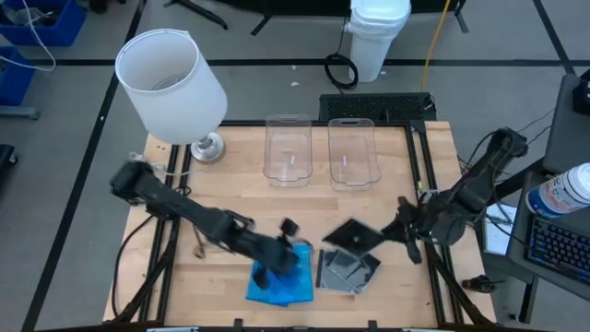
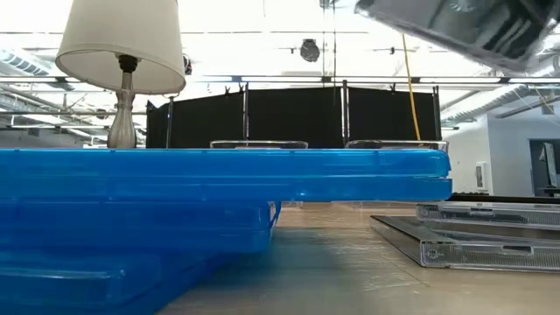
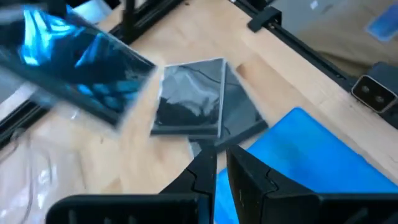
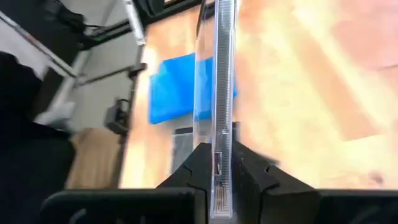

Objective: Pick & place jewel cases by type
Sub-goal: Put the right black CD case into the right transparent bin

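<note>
Nearest the front edge of the wooden tabletop (image 1: 240, 194) lies a stack of bright blue, thin square plastic jewel cases (image 1: 281, 284), and just beside it a small pile of grey, clear-fronted jewel cases with dark inserts (image 1: 348, 272); the two colours sit in separate heaps, which looks like the stock the arms draw from. The left gripper (image 3: 222, 163) sits right over the blue stack, its jaws drawn nearly together with only a thin gap, and I judge they hold nothing (the blue case edge lies well below them, not between them). That arm stretches in from the tabletop's left side, elbow down, wrist tipped towards the stack. A little farther in, the right gripper (image 4: 217, 163) has its jaws clamped on the edge of one grey-and-clear jewel case (image 1: 355, 236), which hangs in the air above the grey pile, tilted, well clear of the wood; gripping by the thin edge leaves the flat faces free for dropping it in upright. The right arm reaches in from the right side, forearm roughly level. Beyond stand two clear rectangular plastic bins (image 1: 288, 148), side by side, apparently one per type. A white-shaded table lamp (image 1: 171, 87) stands at the far left corner.
</note>
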`<state>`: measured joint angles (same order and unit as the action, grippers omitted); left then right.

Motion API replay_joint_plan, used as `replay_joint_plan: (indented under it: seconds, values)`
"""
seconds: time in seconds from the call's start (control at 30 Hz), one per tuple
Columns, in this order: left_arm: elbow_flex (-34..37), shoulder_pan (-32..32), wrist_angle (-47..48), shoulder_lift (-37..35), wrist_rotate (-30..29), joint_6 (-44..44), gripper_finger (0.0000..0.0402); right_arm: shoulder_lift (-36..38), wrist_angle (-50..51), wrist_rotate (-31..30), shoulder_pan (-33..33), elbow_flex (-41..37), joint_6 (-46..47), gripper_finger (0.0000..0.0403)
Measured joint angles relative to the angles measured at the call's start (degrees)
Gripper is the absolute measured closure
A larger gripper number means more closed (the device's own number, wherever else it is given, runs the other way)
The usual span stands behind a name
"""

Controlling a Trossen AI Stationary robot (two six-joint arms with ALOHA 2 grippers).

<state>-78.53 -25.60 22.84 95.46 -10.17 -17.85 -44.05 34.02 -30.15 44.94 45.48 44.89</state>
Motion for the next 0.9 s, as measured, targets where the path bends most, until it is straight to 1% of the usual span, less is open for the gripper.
replay_joint_plan:
  seconds: [0.13, 0.23, 0.33, 0.43, 0.53, 0.57, 0.67, 0.77, 0.9]
  values:
    - [18.0, 1.4, -12.2, -11.6, 0.1, 3.2, 0.0355, -0.1, 11.8, 0.1, -5.7, 8.2, -2.7, 0.0377]
    - [31.6, 2.7, -25.4, -18.7, 0.6, 5.5, 0.0355, -0.8, 20.8, 0.3, -11.0, 15.4, -6.0, 0.0374]
    - [42.6, 3.7, -39.2, -23.0, 0.7, 8.1, 0.0355, -2.1, 28.9, 0.3, -16.9, 23.5, -10.9, 0.0371]
    - [50.2, 4.4, -50.8, -24.6, 1.2, 8.8, 0.0355, -4.7, 34.9, 0.3, -23.8, 31.4, -16.7, 0.0372]
    - [55.0, 5.1, -56.4, -24.7, 1.1, 7.9, 0.0355, -8.1, 39.3, 0.6, -31.4, 37.6, -23.9, 0.0374]
    - [55.8, 5.5, -57.3, -24.7, 1.1, 7.9, 0.0355, -9.6, 40.4, 1.7, -34.3, 39.2, -26.8, 0.0373]
    - [56.7, 6.6, -57.3, -24.8, 1.1, 8.6, 0.0355, -14.2, 43.5, 7.3, -44.3, 43.1, -34.9, 0.0369]
    - [56.7, 7.5, -57.5, -24.8, 1.2, 9.2, 0.0355, -19.8, 46.1, 15.7, -54.8, 45.6, -43.6, 0.0367]
    - [56.7, 8.1, -57.4, -24.7, 1.3, 9.2, 0.0355, -26.1, 45.2, 22.0, -66.4, 46.3, -55.7, 0.0370]
